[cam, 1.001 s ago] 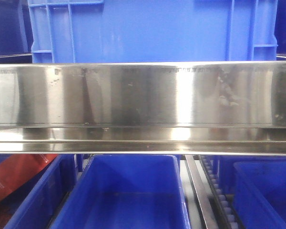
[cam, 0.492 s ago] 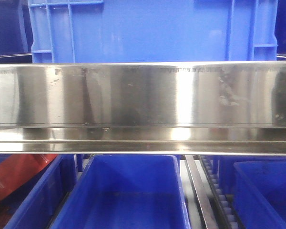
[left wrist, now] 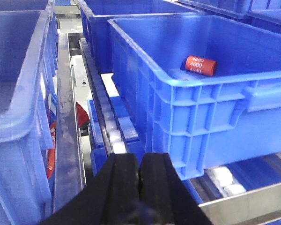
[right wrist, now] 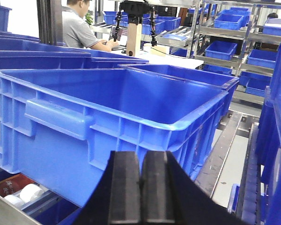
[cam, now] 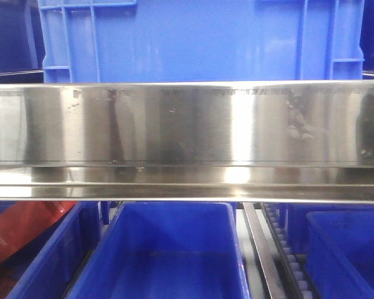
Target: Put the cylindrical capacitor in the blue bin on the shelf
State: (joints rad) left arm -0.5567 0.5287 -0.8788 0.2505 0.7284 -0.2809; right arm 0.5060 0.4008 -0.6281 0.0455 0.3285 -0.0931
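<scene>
The shelf's wide mirror-like steel rail (cam: pixel 187 124) runs across the front view, with a large blue bin (cam: pixel 199 37) standing on the tier above it. A cylindrical capacitor shows in one view. My left gripper (left wrist: pixel 139 159) is shut with nothing between its black pads, low in front of a blue bin (left wrist: pixel 215 108). A red cylinder marked 4680 (left wrist: pixel 200 65) lies in that bin. My right gripper (right wrist: pixel 140 157) is also shut and empty, just before the wall of the same blue bin (right wrist: pixel 107 108).
Below the rail sit three more blue bins (cam: pixel 168 249), (cam: pixel 50 261), (cam: pixel 349 249), with a roller track (cam: pixel 287 255) between two of them. A red object (cam: pixel 19 233) lies at lower left. White rollers (left wrist: pixel 105 117) run beside the right bin. A seated person (right wrist: pixel 79 26) is far behind.
</scene>
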